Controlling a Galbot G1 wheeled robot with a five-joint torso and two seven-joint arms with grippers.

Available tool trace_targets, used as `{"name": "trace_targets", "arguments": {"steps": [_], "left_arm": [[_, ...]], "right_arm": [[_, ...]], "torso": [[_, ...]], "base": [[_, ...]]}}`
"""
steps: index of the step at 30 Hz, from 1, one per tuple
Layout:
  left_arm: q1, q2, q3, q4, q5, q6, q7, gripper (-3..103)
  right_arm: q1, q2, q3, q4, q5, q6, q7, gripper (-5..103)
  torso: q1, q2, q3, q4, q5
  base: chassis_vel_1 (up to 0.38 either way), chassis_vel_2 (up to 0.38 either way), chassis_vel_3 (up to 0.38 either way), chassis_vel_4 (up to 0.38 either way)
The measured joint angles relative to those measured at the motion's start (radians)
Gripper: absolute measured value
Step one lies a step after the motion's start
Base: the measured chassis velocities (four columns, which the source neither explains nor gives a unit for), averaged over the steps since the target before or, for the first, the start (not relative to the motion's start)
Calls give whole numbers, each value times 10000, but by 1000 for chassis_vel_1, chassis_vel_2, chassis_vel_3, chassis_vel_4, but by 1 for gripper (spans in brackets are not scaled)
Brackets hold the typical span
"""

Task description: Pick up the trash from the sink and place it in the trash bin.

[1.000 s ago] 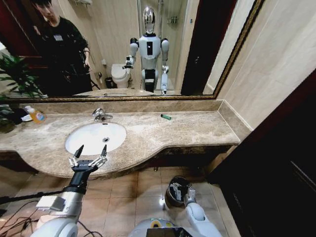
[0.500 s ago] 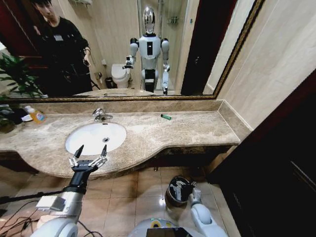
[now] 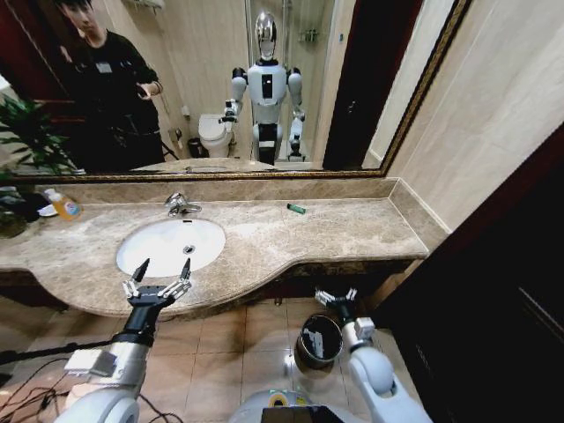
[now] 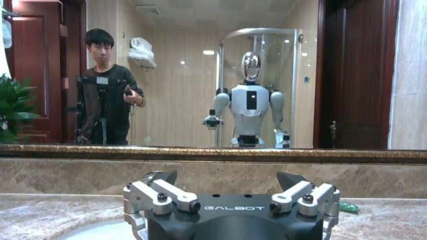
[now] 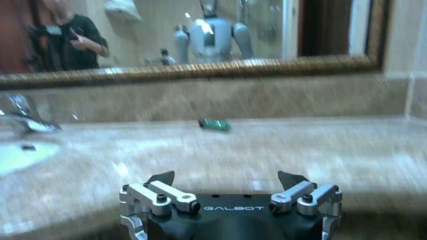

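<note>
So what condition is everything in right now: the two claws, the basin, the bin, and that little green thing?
Left claw: open, empty, at the counter's front edge by the sink.
Right claw: open, empty, above the bin.
Sink: no litter visible in the bowl.
Faucet: no water running.
Trash bin: upright on the floor, uncovered.
Green piece: lying on the counter, near the mirror.
Orange bottle: standing at the counter's far left.

The word "GALBOT" is showing in pale capital letters on the dark housing of the left gripper, centred just behind and between its two spread fingers. The same "GALBOT" lettering is showing on the right gripper, again centred behind its parted fingers. Nothing else is reading clearly.
</note>
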Motion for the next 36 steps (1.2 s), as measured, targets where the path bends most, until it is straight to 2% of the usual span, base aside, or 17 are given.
{"name": "trace_targets", "arguments": {"steps": [4,6,7,9,11,15,18,19,21,22,23,26,27,30,34,36], "left_arm": [[0,0,0,0,0,0,0,100],[0,-1,0,0,0,0,0,100],[0,-1,0,0,0,0,0,100],[0,0,0,1,0,0,1,100],[0,0,0,0,0,0,1,100],[0,0,-1,0,0,0,-1,100],[0,0,-1,0,1,0,0,100],[0,0,-1,0,1,0,0,100],[-1,-1,-1,0,0,0,-2,100],[0,-1,0,0,0,0,-1,100],[0,-1,0,0,0,0,-1,100],[-1,0,0,1,0,0,-1,100],[-1,0,0,1,0,0,-1,100],[-1,-1,-1,0,0,0,-2,100],[0,0,0,0,0,0,1,100],[0,0,0,0,1,0,1,100]], "right_arm": [[549,-479,-119,197,286,-535,-58,100],[1370,-977,-185,-41,754,-1020,-267,100],[1370,-977,-185,-41,754,-1020,-267,100],[2130,-1315,-190,-470,1111,-1270,-679,100],[3219,-1752,-261,-1139,1952,-1716,-1159,100],[3965,-2028,-313,-1659,2573,-2038,-1467,100],[5363,-2426,-581,-2861,3261,-2544,-2230,100],[5363,-2426,-581,-2861,3261,-2544,-2230,100],[6089,-2468,-794,-3474,3329,-2601,-2753,100],[7428,-2429,-1321,-4734,3299,-2511,-3290,100],[7428,-2429,-1321,-4734,3299,-2511,-3290,100],[8957,-2053,-1949,-6604,3139,-2264,-3937,100],[8957,-2053,-1949,-6604,3139,-2264,-3937,100],[10556,-1417,-2353,-8795,2733,-1915,-5235,100],[11609,-920,-2648,-10165,2392,-1763,-5764,100],[11731,-842,-2662,-10327,2337,-1767,-5891,100]], "torso": [[0,0,1,0,0],[0,0,1,0,-1],[0,0,1,0,-1],[0,0,1,0,2],[1,0,1,1,3],[2,-1,2,4,3],[1,-1,2,0,3],[1,-1,2,0,3],[1,0,2,-1,2],[1,-1,2,1,2],[1,-1,2,1,2],[1,-1,3,2,0],[1,-1,3,2,0],[2,-2,3,1,-2],[2,-2,2,3,-3],[2,-2,2,3,-1]], "base": [[0,0,0,0],[0,0,0,0],[0,0,0,0],[0,0,0,0],[0,0,0,0],[0,0,0,0],[0,0,0,0],[0,0,0,0],[0,0,0,0],[0,0,0,0],[0,0,0,0],[0,0,0,0],[0,0,0,0],[0,0,0,0],[0,0,0,0],[0,0,0,0]]}}
